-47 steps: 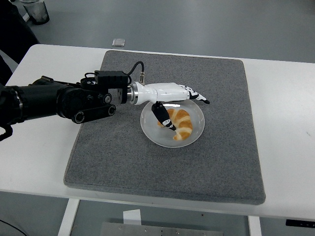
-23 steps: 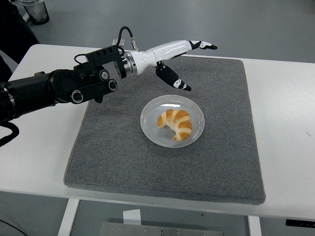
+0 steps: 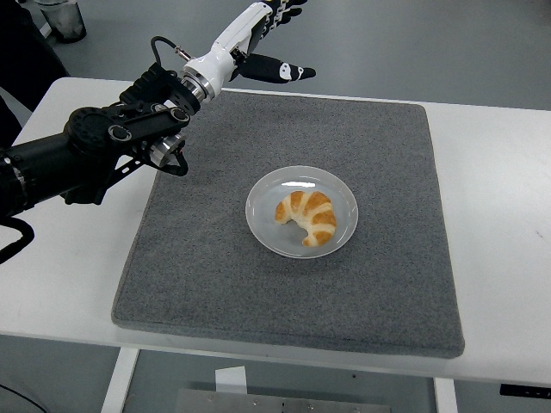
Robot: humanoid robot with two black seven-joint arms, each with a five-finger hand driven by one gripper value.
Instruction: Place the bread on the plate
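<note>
left hand point(image 3: 258, 39) raised, fingers spread and empty; croissant point(image 3: 307, 217) rests on white plate point(image 3: 267, 222) well below it.

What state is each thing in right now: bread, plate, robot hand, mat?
Croissant: lying on the plate, not held.
Plate: flat on the mat, near its middle.
Left robot hand: raised over the table's far edge, fingers spread, holding nothing.
Grey mat: flat on the white table.
</note>
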